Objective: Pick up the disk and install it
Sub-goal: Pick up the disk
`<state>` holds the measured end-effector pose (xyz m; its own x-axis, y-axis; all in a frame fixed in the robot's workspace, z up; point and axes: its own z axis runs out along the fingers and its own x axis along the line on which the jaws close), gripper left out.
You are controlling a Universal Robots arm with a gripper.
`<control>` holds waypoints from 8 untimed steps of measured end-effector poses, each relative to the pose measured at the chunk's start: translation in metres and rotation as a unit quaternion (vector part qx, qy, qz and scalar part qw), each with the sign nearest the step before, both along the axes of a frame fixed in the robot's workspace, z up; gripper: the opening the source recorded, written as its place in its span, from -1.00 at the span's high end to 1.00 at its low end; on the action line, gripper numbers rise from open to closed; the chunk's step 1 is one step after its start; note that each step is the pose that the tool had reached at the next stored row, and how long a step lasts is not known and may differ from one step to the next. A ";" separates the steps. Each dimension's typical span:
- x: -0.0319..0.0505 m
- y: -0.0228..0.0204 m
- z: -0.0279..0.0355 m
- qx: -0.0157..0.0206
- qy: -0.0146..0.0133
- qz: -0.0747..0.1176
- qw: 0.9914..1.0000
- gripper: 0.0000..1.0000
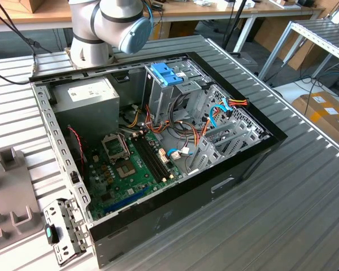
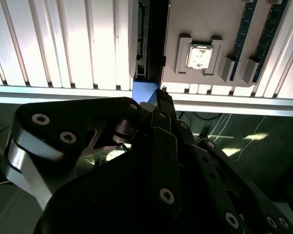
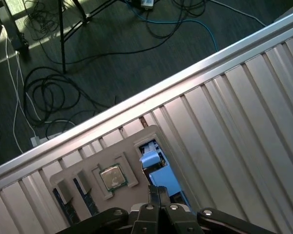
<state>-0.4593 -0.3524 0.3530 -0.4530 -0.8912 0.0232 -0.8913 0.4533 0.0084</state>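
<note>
The disk (image 3: pixel 162 178) stands on edge in a slot of a grey holder tray (image 3: pixel 136 139). Its blue side rail faces my gripper; the rest is hidden in the slot. In the second wrist view the same blue edge of the disk (image 2: pixel 143 89) shows just past the fingertips. My gripper (image 3: pixel 158 190) hangs right over that edge, its two black fingers (image 2: pixel 162 100) pressed together with nothing between them. The open computer case (image 1: pixel 158 141) lies on the ribbed metal table, with a drive cage (image 1: pixel 181 96) at its far side.
The tray also holds a processor chip (image 3: pixel 112 177) and dark memory sticks (image 3: pixel 85 202). In the case are a grey power supply box (image 1: pixel 85 96), a light-blue latch (image 1: pixel 166 73), the green mainboard (image 1: pixel 130 169) and loose cables. The table edge and cabled floor (image 3: pixel 63 73) lie beside the tray.
</note>
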 end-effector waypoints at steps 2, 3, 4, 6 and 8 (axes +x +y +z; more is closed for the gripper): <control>0.0001 0.0000 0.0000 0.000 0.000 0.019 1.000 0.79; 0.0001 0.0000 0.0000 0.000 0.000 0.027 1.000 0.79; 0.0001 0.0000 0.0000 0.000 0.000 0.034 0.999 0.79; 0.0001 0.0000 -0.0002 0.000 -0.001 0.048 0.999 0.79; 0.0001 0.0000 -0.0005 0.000 -0.001 0.068 0.998 0.79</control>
<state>-0.4592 -0.3524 0.3525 -0.3282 -0.9443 0.0227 -0.9445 0.3284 0.0075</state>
